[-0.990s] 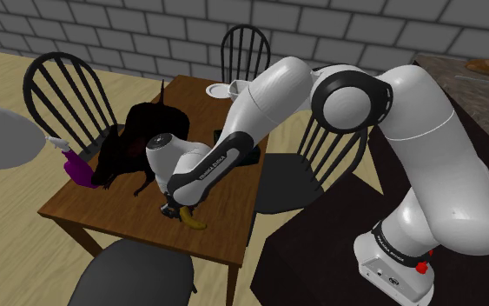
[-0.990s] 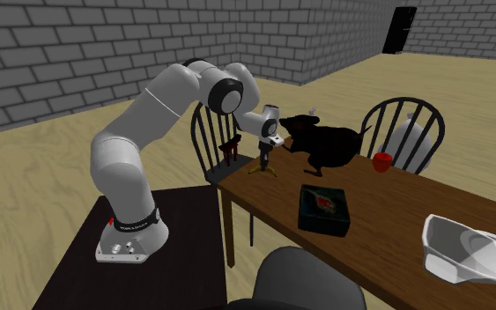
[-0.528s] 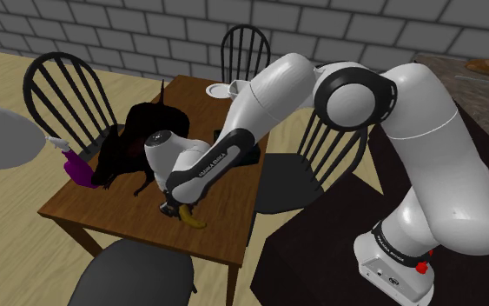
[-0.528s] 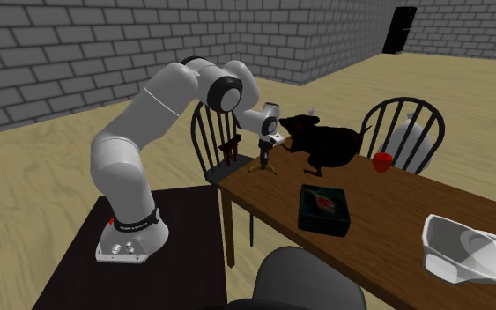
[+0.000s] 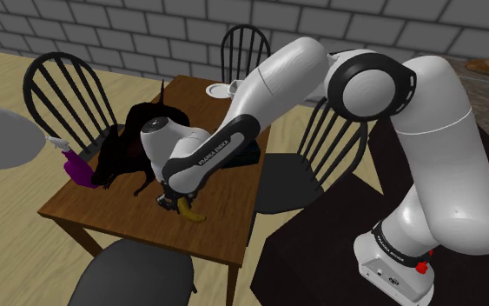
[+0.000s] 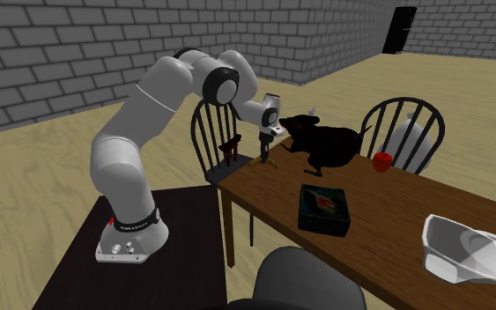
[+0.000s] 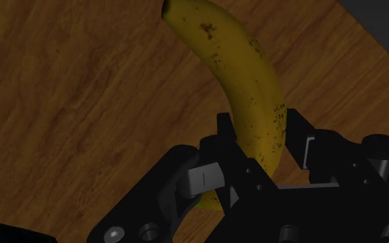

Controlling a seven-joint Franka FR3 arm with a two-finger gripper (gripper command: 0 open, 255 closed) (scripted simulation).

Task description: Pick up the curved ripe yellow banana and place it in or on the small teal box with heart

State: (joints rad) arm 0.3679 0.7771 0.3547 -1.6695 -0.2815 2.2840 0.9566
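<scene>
- Two black fingers (image 7: 225,134) of the gripper (image 7: 260,125) press on opposite flanks of the banana (image 7: 244,62) and pinch it near its middle. One end of the fruit curves away ahead of the hand. Gripping across the narrow section suits the short finger span.
- One hold point near the middle leaves both ends unsupported. Judgement: the fruit may pivot between the pads if it is swung quickly.
- In the shoulder view the gripper (image 5: 171,200) points down over the near end of the table (image 5: 103,207). The banana (image 5: 194,214) projects from beneath it. It appears to sit just clear of the wood, but contact cannot be ruled out.
- A black animal-shaped figure (image 6: 329,145) stands just beside the gripper (image 6: 264,157), on the side away from the stand (image 6: 131,242). Judgement: a straight lift is needed before any sideways travel.
- The dark teal box (image 6: 324,210) lies flat on the same table, well apart from the gripper, toward the second exterior view's lower right. Its heart faces up, so the flat top offers a landing surface. The grasp looks made; the carry is not yet done.
- Farther along the table stand a red round object (image 6: 381,161) and a white container (image 6: 462,251), both clear of the box.
</scene>
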